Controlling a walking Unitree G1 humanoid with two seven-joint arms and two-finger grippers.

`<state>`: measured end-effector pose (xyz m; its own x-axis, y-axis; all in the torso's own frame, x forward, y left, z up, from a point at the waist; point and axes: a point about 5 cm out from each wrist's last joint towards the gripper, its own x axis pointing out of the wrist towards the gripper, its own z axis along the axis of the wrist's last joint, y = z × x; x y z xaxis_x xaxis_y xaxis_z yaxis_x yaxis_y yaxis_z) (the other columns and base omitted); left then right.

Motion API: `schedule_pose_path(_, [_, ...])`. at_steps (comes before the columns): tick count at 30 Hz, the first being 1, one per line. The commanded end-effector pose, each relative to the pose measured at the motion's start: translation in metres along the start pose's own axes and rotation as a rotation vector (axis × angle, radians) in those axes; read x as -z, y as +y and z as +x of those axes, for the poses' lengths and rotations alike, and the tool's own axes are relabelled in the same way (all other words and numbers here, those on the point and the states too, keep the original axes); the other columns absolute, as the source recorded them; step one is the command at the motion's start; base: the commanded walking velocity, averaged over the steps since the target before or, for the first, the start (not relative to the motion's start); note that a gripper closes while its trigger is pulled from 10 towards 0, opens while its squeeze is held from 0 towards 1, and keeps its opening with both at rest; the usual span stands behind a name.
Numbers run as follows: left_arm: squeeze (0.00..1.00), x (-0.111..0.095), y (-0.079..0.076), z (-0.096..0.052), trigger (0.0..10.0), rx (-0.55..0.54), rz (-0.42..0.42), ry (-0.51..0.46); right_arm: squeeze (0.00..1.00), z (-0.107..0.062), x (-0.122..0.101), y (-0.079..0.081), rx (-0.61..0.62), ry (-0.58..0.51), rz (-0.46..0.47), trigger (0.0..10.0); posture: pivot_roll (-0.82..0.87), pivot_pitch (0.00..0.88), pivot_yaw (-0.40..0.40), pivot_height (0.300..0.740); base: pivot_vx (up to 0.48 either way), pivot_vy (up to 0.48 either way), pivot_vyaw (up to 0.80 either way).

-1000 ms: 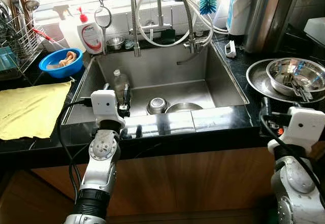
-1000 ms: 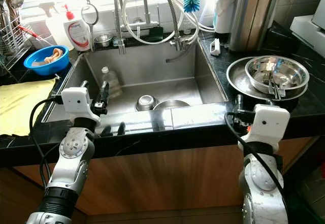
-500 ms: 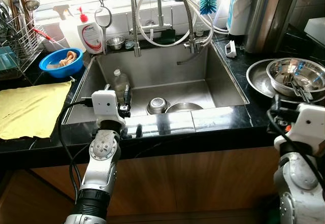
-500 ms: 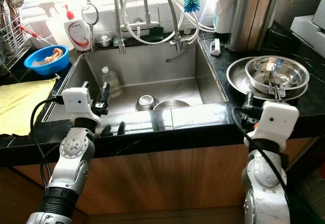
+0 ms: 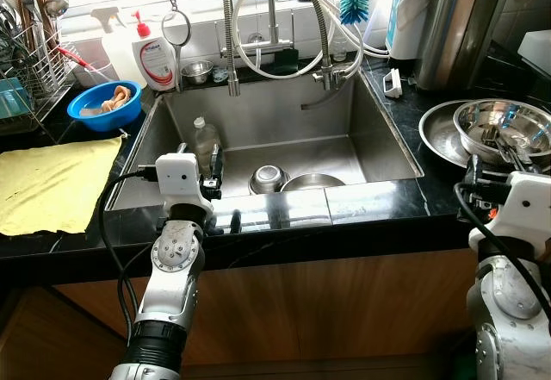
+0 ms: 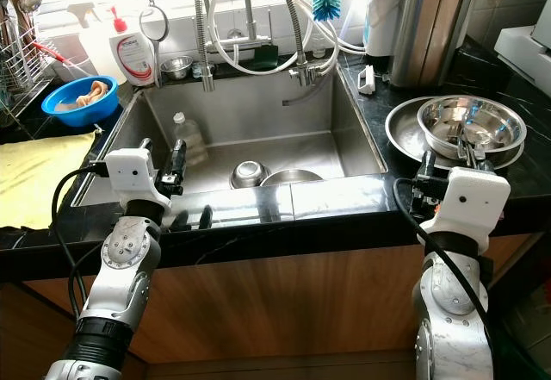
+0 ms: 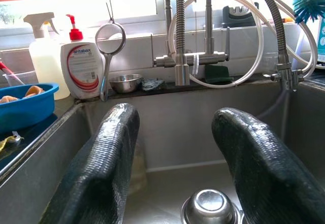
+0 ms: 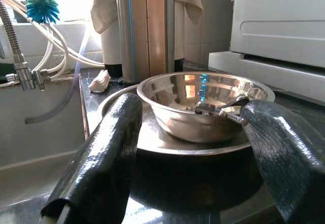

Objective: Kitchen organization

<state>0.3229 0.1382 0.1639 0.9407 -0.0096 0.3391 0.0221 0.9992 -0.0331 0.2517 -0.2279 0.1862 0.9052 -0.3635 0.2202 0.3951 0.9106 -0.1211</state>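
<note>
Two end effectors in my feed: left end effector [image 7: 172, 168] hangs over the sink [image 5: 379, 130] front edge, fingers apart, near a plastic bottle. Right end effector [image 8: 193, 158], fingers apart, faces the steel bowl [image 5: 504, 130] on the tabletop [image 5: 405, 104].

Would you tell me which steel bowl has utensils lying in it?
The large steel bowl on the round steel plate at the sink's right; the small steel bowl in the sink holds none.

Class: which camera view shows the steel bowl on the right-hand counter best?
The right wrist view: the steel bowl sits close between the open right gripper fingers, utensils inside, resting on a plate. Both eye views show it small, from above.
</note>
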Motion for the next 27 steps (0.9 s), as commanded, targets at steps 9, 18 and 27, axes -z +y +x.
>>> schedule_pose_path(9, [0.0, 0.0, 0.003, -0.001, 10.0, -0.004, -0.007, 0.005, 0.0, 0.006, -0.009, 0.003, -0.001, -0.034, 0.007, 1.1, -0.28, 0.0, 0.115, 0.74, 0.0, 0.0, 0.0])
schedule_pose_path(18, [0.0, 0.0, 0.002, -0.001, 10.0, 0.01, -0.001, 0.007, 0.0, 0.011, -0.012, 0.006, 0.005, -0.038, 0.017, 10.0, -0.27, 0.0, 0.113, 0.74, 0.0, 0.0, 0.0])
schedule_pose_path(27, [0.0, 0.0, -0.001, -0.002, 10.0, 0.025, 0.001, 0.006, 0.0, 0.014, -0.022, -0.004, 0.08, -0.096, 0.014, 10.0, -0.27, 0.0, 0.113, 0.74, 0.0, 0.0, 0.0])
